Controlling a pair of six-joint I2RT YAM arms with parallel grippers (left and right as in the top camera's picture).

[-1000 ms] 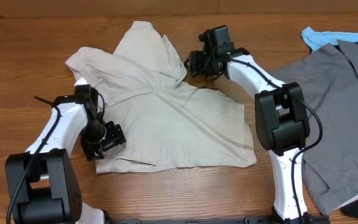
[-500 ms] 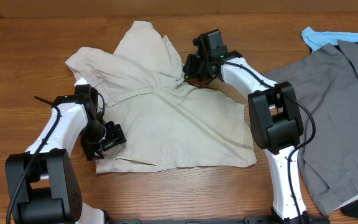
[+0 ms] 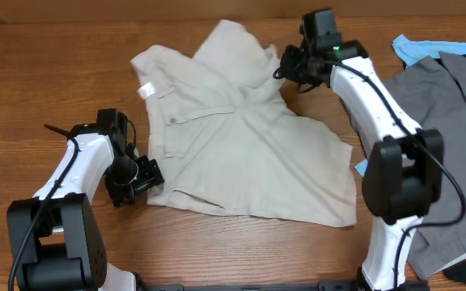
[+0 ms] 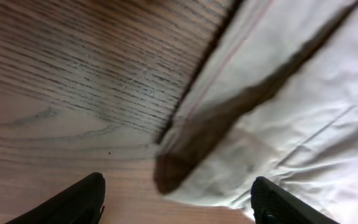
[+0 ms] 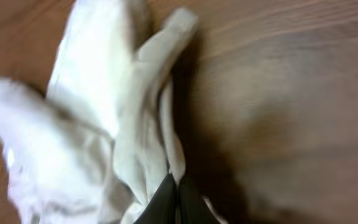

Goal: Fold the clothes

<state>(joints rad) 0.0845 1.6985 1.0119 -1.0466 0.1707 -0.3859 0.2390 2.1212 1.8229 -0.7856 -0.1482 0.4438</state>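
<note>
- The right gripper (image 3: 283, 69) pinches a bunched edge of the shorts (image 3: 241, 153) at their far side.
- The left gripper (image 3: 149, 175) stands spread, empty, beside their near-left corner.
- The shorts lie rumpled on the table (image 3: 31, 73); being soft, light cloth, they are probably best gripped at the corners.

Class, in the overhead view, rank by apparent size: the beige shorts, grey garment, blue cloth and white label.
1. Beige shorts.
2. Grey garment, though the frame cuts it off.
3. Blue cloth.
4. White label.
</note>
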